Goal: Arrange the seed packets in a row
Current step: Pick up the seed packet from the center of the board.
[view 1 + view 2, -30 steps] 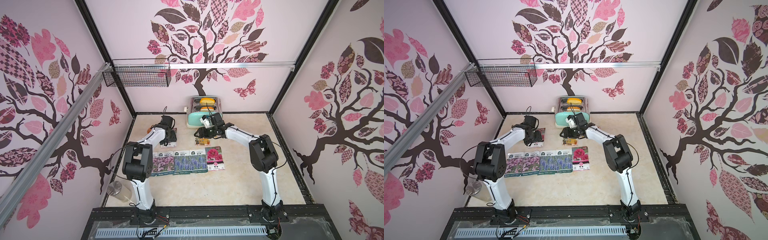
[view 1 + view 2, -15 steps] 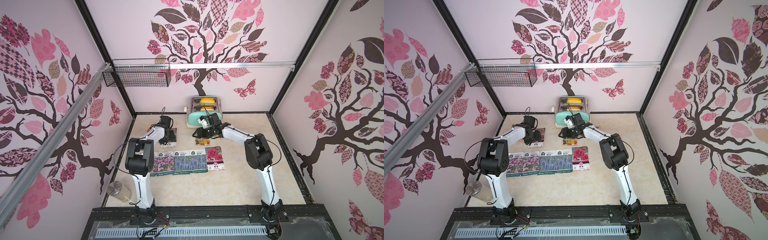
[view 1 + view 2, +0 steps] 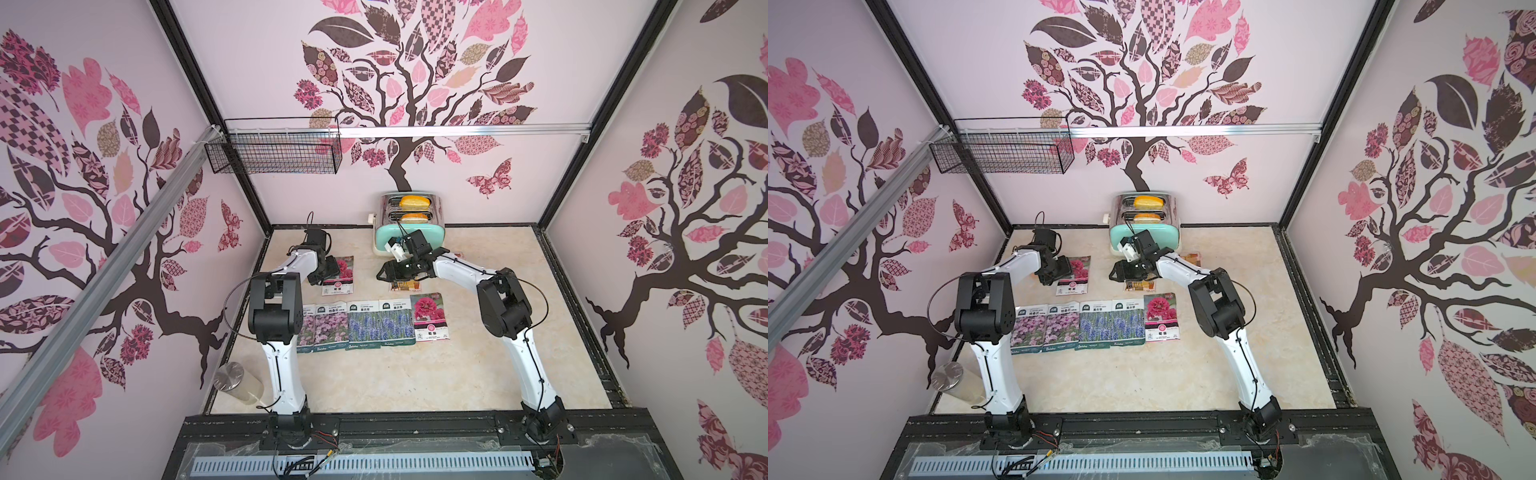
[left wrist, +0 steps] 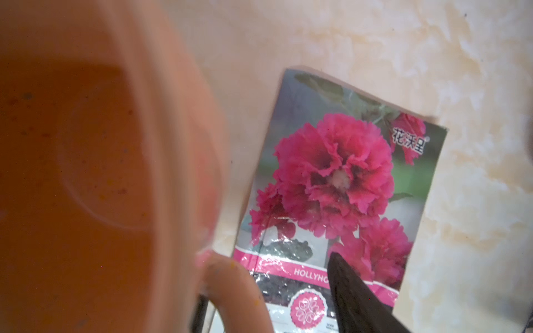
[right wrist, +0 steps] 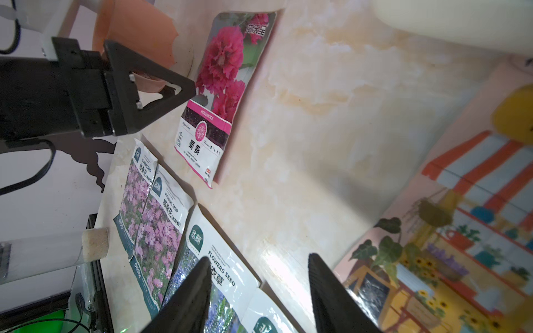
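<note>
Several seed packets lie side by side across the table's middle: two pink-purple (image 3: pixel 331 326), two lavender (image 3: pixel 380 323) and one magenta (image 3: pixel 429 316). Behind that row lies a second magenta packet (image 3: pixel 340 272) (image 4: pixel 331 184). My left gripper (image 3: pixel 329 268) (image 4: pixel 277 305) stands open at its left edge, one black finger (image 4: pixel 354 297) over its lower part; a blurred orange shape hides the other. An orange shopfront packet (image 3: pixel 405 286) (image 5: pixel 461 230) lies under my right gripper (image 3: pixel 385 273) (image 5: pixel 259 291), which hovers open and holds nothing. Another orange packet (image 3: pixel 1192 258) peeks from behind the right arm.
A mint toaster (image 3: pixel 409 239) with bread in its slots stands against the back wall, just behind the right gripper. A wire basket (image 3: pixel 274 151) hangs on the back wall. A glass jar (image 3: pixel 237 382) stands at the front left by the left arm's base.
My right gripper has drifted a little to the left above the orange packet. The left gripper stays by the magenta packet. No packet has moved.
</note>
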### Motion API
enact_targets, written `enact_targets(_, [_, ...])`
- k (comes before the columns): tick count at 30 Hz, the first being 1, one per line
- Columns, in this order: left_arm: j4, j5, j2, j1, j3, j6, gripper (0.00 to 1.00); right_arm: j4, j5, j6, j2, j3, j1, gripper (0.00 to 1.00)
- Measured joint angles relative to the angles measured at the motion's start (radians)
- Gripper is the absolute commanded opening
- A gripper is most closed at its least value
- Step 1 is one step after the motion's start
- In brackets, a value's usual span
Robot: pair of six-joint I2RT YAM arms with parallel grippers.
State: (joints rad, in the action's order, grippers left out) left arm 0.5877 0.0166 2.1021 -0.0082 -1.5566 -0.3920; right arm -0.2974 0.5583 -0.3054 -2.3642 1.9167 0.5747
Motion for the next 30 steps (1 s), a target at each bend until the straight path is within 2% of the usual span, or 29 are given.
enact_targets(11, [-0.015,-0.041,0.096,0.037,-0.104,0.011,0.65,-0.026,0.010,0.006,-0.103,0.139,0.033,0.58])
enact_targets(20, [-0.032,-0.092,0.103,0.041,-0.109,0.027,0.65,-0.031,0.019,-0.034,-0.200,0.212,0.050,0.57])
enact_targets(30, [0.045,-0.131,0.118,0.023,-0.151,0.025,0.64,-0.027,0.035,-0.073,-0.251,0.285,0.061,0.57])
